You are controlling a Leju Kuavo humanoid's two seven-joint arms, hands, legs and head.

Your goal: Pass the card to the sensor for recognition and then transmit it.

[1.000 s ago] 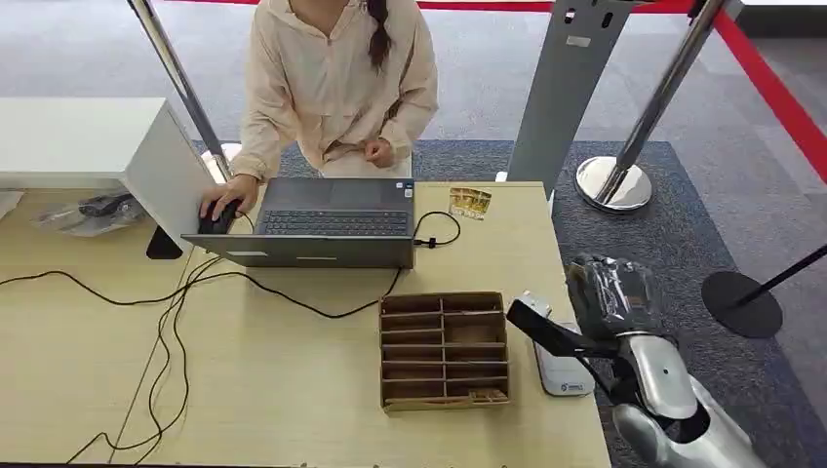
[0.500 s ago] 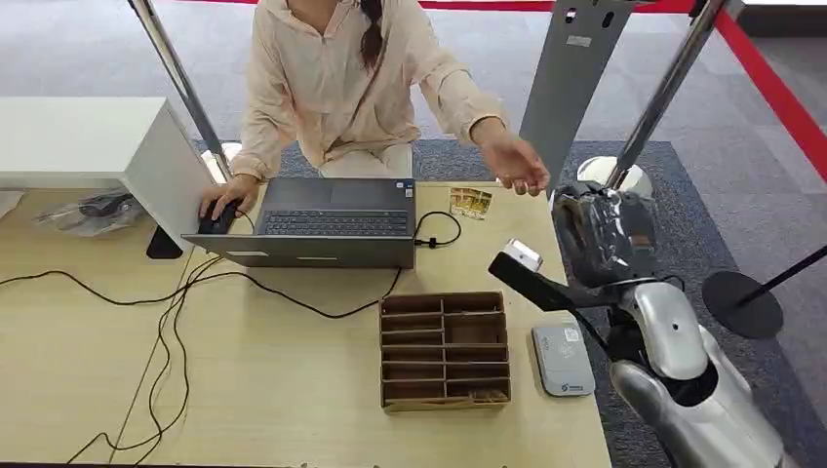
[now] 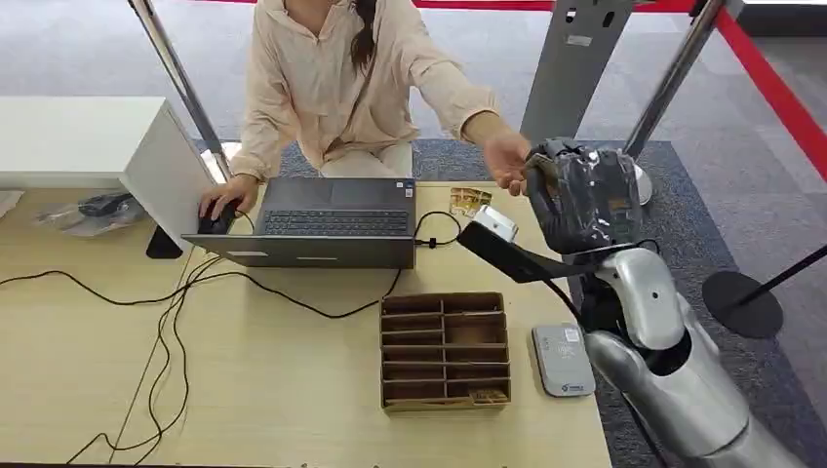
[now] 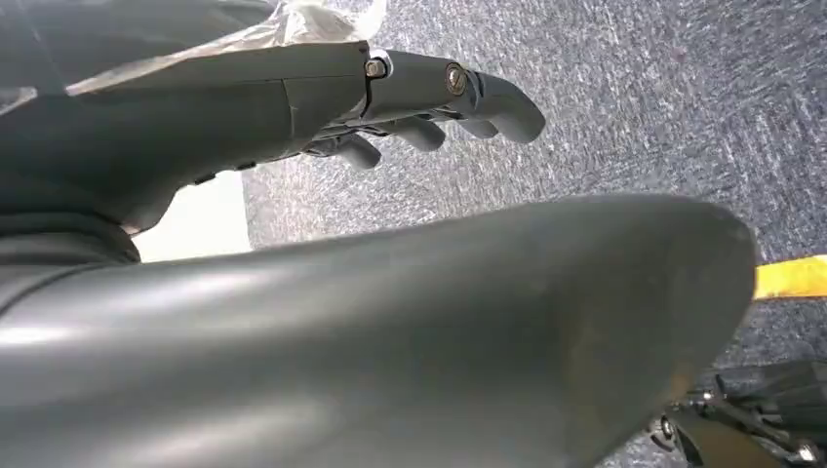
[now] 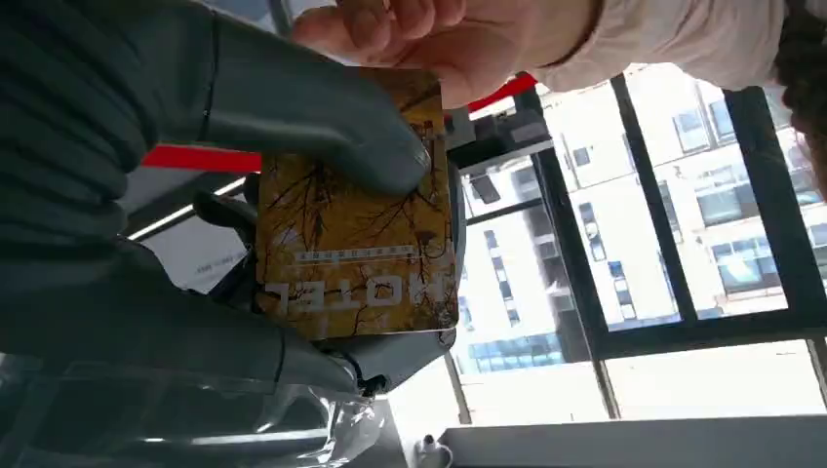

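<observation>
Handover step: right hand (image 5: 293, 195) grips the hotel card (image 5: 361, 244), person's hand (image 3: 507, 156) touching it; release next. Left hand (image 4: 410, 97) empty, fingers loosely apart.

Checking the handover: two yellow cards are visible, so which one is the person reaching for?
The yellow hotel card pinched in the robot's right hand, at the person's hand; the other yellow card lies on the wooden table.

Yellow-brown hotel card (image 5: 359, 249) pinched upright in right hand (image 3: 583, 200), grey sensor (image 3: 563, 360) flat on table
</observation>
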